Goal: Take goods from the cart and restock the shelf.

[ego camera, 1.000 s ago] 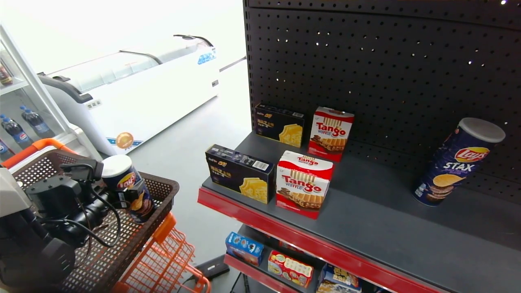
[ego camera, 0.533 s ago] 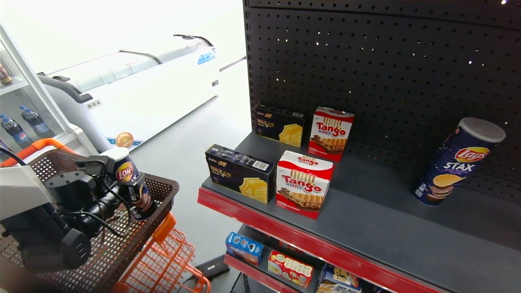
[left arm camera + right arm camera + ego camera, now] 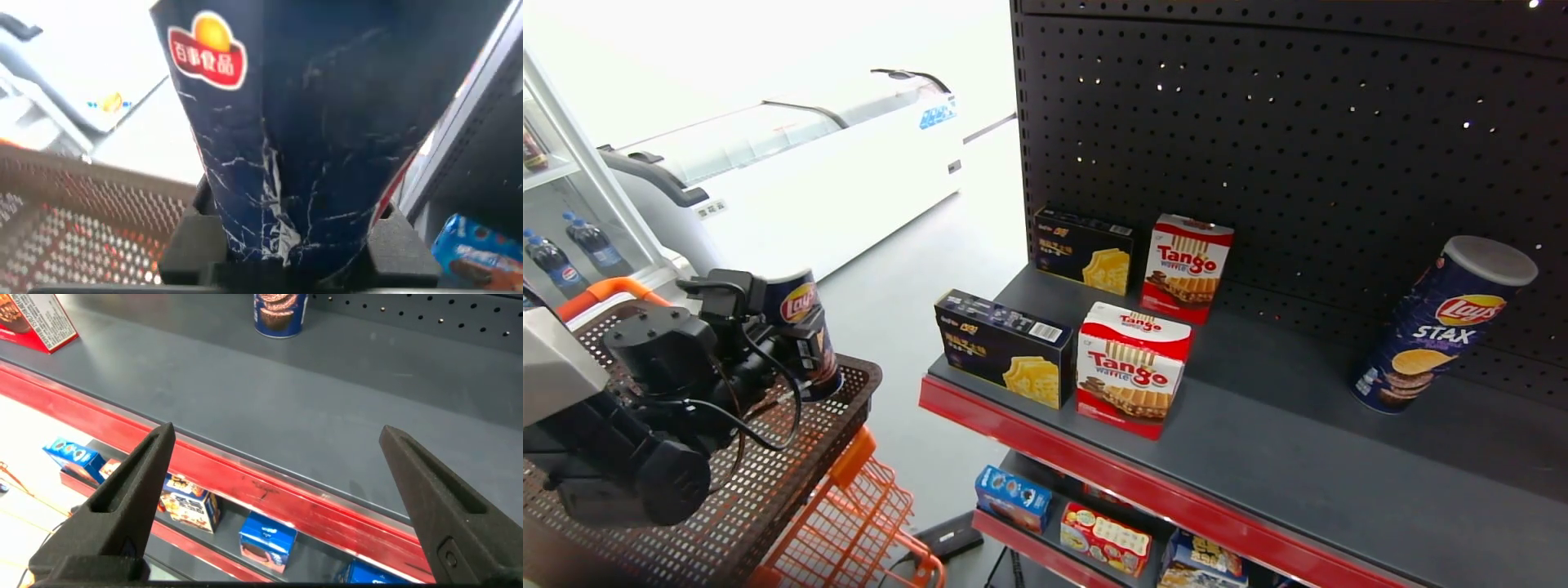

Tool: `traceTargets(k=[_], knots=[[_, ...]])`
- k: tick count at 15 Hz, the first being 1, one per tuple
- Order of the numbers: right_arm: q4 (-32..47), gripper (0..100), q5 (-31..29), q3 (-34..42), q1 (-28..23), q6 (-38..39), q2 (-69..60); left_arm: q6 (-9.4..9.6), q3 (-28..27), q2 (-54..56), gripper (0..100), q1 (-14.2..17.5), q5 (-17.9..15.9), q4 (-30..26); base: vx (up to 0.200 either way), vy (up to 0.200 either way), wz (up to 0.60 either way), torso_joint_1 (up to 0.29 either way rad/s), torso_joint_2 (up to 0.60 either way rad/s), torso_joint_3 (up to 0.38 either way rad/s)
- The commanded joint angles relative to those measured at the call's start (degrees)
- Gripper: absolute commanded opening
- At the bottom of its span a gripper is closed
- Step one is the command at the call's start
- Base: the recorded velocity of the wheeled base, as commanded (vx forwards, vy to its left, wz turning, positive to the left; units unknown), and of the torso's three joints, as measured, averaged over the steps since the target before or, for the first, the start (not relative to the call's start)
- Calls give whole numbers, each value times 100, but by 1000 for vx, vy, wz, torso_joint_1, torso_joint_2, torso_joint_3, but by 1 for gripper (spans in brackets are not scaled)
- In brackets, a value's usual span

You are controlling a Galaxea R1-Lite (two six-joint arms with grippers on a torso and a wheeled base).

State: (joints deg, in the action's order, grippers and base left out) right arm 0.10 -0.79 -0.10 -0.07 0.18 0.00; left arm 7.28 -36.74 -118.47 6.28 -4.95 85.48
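Lifted higher since a second ago, the can point(image 3: 800, 306) still has its lower end inside the cart point(image 3: 862, 380) rim, with the left gripper point(image 3: 805, 355) clamped round it, likely to clear the basket. The right gripper point(image 3: 275, 433) waits with fingers spread over the shelf point(image 3: 343, 400).

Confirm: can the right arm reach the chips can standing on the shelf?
Probably yes: the right end effector is open facing the shelf, with only bare shelf between it and the chips can.
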Motion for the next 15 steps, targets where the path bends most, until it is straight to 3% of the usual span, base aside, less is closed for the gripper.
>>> traceTargets(k=[1,3,6,7,8,9,10,11,12,13,14,15], knots=[[-1,100,0,1,-1,-1,9,19,-123,1107,0,-250,-6,-471,0,0,0,0,0,0],[-1,100,0,1,-1,-1,9,-25,-386,1608,0,-470,3,-919,0,0,0,0,0,0],[-1,100,0,1,-1,-1,9,-429,-755,2645,0,-760,-24,-2457,0,0,0,0,0,0],[-1,100,0,1,-1,-1,9,-447,-870,2838,0,-944,-41,-2800,0,0,0,0,0,0],[-1,100,0,1,-1,-1,9,-455,-843,2873,0,-979,-32,-2809,0,0,0,0,0,0],[-1,100,0,1,-1,-1,9,-587,-668,2952,0,-1199,-155,-2800,0,0,0,0,0,0],[-1,100,0,1,-1,-1,9,-649,-632,3031,0,-1261,-437,-2818,0,0,0,0,0,0],[-1,100,0,1,-1,-1,9,-666,-624,3119,0,-1261,-1017,-2923,0,0,0,0,0,0],[-1,100,0,1,-1,-9,9,-666,-615,3119,0,-1269,-1316,-2949,0,0,0,0,0,0],[-1,100,0,1,-1,-9,9,-666,-615,3119,0,-1269,-1316,-2949,0,0,0,0,0,0],[-1,100,0,1,-1,-1,9,-675,-624,3137,0,-1331,-1896,-2958,0,0,0,0,0,0],[-1,100,0,1,-1,-1,9,-675,-632,3137,0,-1375,-2028,-2958,0,0,0,0,0,0]])
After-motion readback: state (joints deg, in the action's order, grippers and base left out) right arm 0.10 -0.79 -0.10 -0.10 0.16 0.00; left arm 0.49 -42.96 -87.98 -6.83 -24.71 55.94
